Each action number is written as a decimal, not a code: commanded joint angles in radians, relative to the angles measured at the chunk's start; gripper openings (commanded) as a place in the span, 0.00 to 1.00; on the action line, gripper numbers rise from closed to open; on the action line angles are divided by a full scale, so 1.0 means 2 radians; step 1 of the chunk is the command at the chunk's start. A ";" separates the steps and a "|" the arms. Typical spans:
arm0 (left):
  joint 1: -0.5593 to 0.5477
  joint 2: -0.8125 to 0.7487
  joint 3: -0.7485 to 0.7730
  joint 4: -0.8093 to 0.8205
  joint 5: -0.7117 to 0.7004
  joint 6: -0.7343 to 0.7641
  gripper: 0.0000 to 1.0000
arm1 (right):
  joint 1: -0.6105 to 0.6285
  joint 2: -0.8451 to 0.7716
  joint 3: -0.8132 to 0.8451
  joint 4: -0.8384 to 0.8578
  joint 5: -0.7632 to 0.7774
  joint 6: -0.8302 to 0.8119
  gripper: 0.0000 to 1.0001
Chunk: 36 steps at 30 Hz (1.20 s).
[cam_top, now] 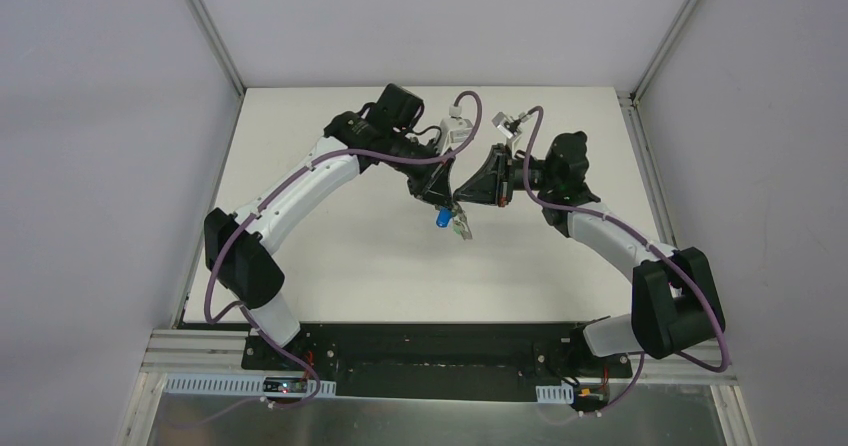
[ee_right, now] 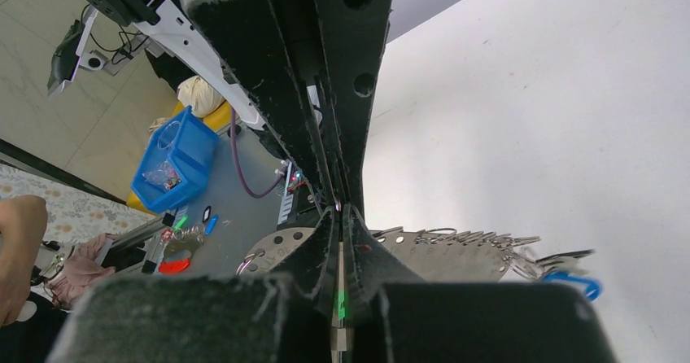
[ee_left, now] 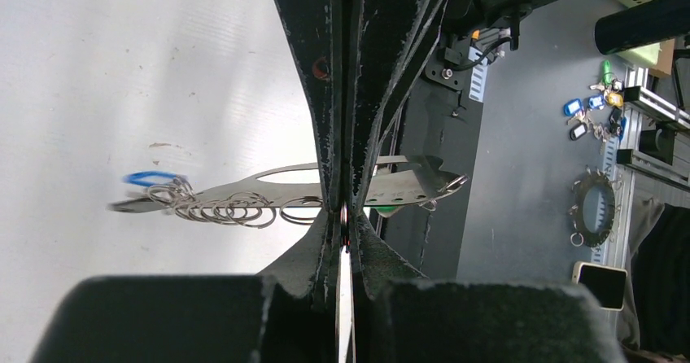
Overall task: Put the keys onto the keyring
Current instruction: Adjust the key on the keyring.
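Observation:
Both arms meet above the middle of the white table (cam_top: 330,266). The keyring (ee_left: 411,188) is a pale metal oval plate with holes and a row of small rings; it hangs between the grippers (cam_top: 461,228). My left gripper (ee_left: 345,210) is shut on one of its rings, also seen from above (cam_top: 438,194). My right gripper (ee_right: 340,213) is shut on the green key (ee_right: 339,302), its head between the pads, right against the keyring plate (ee_right: 464,257). The blue key (ee_left: 150,178) hangs on the keyring's end rings (cam_top: 441,220), (ee_right: 572,284). A bit of green (ee_left: 390,211) shows behind the plate.
White walls and metal posts (cam_top: 210,26) enclose the table. Past the table's near edge, a second key bunch (ee_left: 590,115), a spare ring plate (ee_left: 594,208) and a phone (ee_left: 600,282) lie on a grey surface. A blue bin (ee_right: 175,159) and a person's arm (ee_right: 16,249) show off-table.

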 commanded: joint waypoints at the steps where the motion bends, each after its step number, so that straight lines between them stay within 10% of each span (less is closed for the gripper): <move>1: 0.006 -0.013 0.012 0.009 0.027 0.006 0.00 | -0.003 -0.011 -0.008 0.022 -0.009 -0.004 0.00; 9: 0.002 0.055 0.115 -0.179 0.050 0.087 0.00 | -0.004 -0.032 0.004 0.004 -0.025 -0.022 0.27; 17: -0.009 0.071 0.132 -0.194 0.053 0.080 0.00 | 0.006 -0.029 0.000 0.004 -0.020 -0.019 0.35; 36: -0.014 0.074 0.128 -0.171 0.050 0.057 0.00 | 0.025 -0.011 0.008 -0.036 -0.009 -0.049 0.08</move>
